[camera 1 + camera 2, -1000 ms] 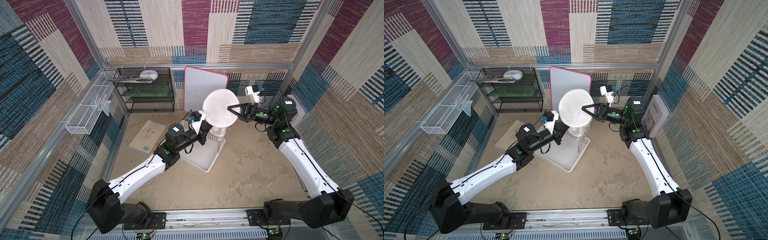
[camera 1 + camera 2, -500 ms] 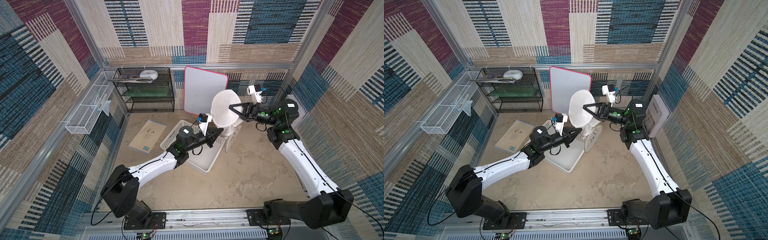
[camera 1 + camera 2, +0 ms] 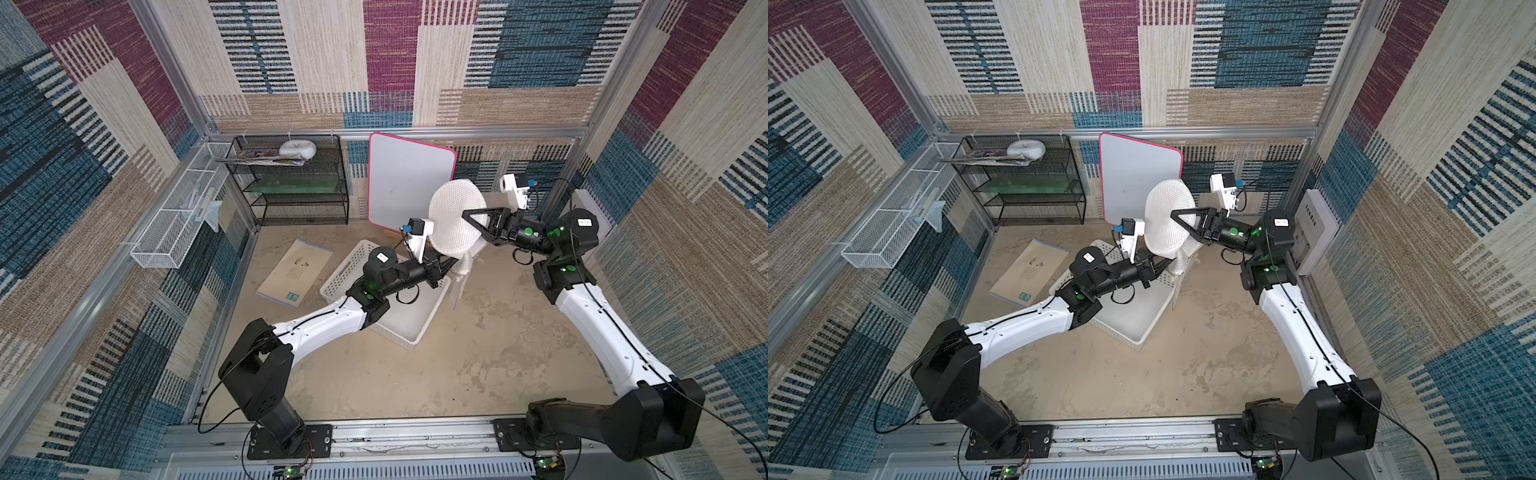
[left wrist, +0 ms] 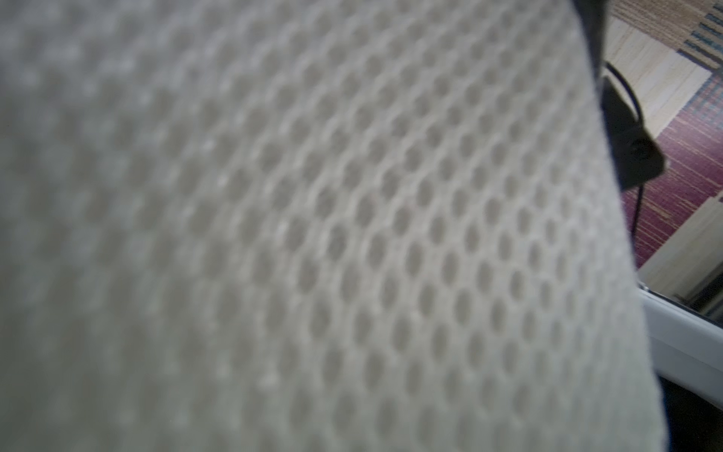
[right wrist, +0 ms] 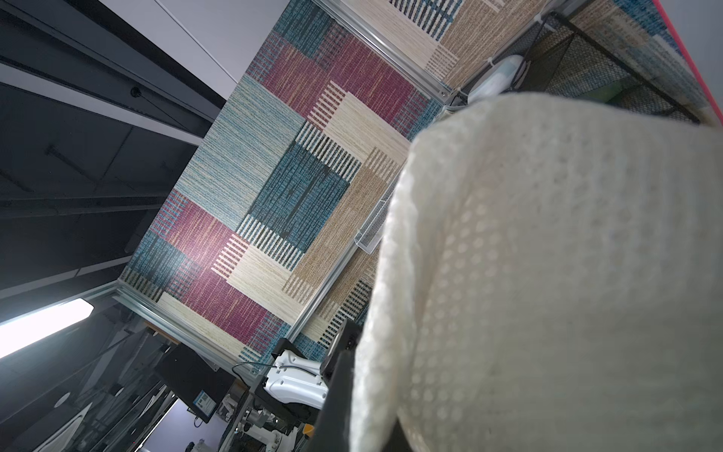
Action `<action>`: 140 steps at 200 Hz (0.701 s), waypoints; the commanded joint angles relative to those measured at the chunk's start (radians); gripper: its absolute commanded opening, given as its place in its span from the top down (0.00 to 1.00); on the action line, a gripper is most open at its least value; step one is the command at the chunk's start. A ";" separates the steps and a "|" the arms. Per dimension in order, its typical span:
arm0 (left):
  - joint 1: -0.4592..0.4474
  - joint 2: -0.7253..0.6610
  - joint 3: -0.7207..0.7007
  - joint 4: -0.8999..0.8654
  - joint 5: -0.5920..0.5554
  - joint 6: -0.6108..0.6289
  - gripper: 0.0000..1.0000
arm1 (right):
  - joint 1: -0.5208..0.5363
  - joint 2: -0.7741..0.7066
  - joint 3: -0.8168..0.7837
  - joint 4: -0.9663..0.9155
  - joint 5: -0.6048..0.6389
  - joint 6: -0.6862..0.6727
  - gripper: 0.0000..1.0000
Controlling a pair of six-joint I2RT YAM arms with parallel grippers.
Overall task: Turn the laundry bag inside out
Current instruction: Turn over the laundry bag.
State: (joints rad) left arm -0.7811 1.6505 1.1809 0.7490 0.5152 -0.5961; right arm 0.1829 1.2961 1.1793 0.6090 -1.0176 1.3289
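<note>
Right gripper (image 3: 467, 214): jaws closed, pinching mesh of laundry bag (image 3: 449, 205), held aloft above far corner of basket (image 3: 409, 321). Left gripper (image 3: 449, 262): closed, apparently on the gathered lower end. Step, judged: mid-inversion. Next calls for drawing fabric through.

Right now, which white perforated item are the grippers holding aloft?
The soft net-mesh laundry bag, gripped between the left gripper and right gripper. The rigid plastic basket sits on the floor; the wire tray hangs on the wall.
</note>
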 commanded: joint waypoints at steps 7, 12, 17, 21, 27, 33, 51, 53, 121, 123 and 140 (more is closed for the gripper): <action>-0.056 0.016 0.078 0.029 0.189 0.047 1.00 | 0.001 0.018 -0.035 0.140 0.022 0.058 1.00; -0.061 0.021 0.090 0.024 0.188 0.060 1.00 | 0.001 0.019 -0.046 0.161 0.024 0.074 1.00; -0.064 0.026 0.097 0.025 0.180 0.065 1.00 | 0.000 0.019 -0.052 0.172 0.026 0.083 1.00; -0.064 0.029 0.098 0.030 0.170 0.064 1.00 | 0.000 0.019 -0.056 0.171 0.026 0.082 1.00; -0.064 0.030 0.097 0.038 0.152 0.066 1.00 | 0.000 0.016 -0.055 0.152 0.028 0.068 1.00; -0.064 0.027 0.092 0.049 0.130 0.073 1.00 | -0.001 0.009 -0.047 0.120 0.028 0.041 1.00; -0.060 -0.015 0.049 0.027 0.036 0.136 1.00 | -0.014 -0.017 -0.001 -0.059 0.040 -0.097 1.00; -0.059 -0.023 0.044 0.022 0.022 0.147 1.00 | -0.017 -0.020 0.004 -0.078 0.042 -0.111 1.00; -0.001 -0.270 -0.132 -0.349 -0.373 0.435 0.26 | -0.052 -0.042 0.066 -0.334 0.067 -0.290 1.00; 0.000 -0.278 -0.136 -0.355 -0.376 0.444 0.21 | -0.052 -0.042 0.068 -0.348 0.068 -0.292 1.00; 0.006 -0.341 -0.175 -0.419 -0.397 0.504 0.12 | -0.054 -0.038 0.089 -0.420 0.088 -0.330 1.00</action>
State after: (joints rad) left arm -0.7822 1.3754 1.0416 0.4530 0.2165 -0.2340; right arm 0.1295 1.2549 1.2400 0.2890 -0.9607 1.0767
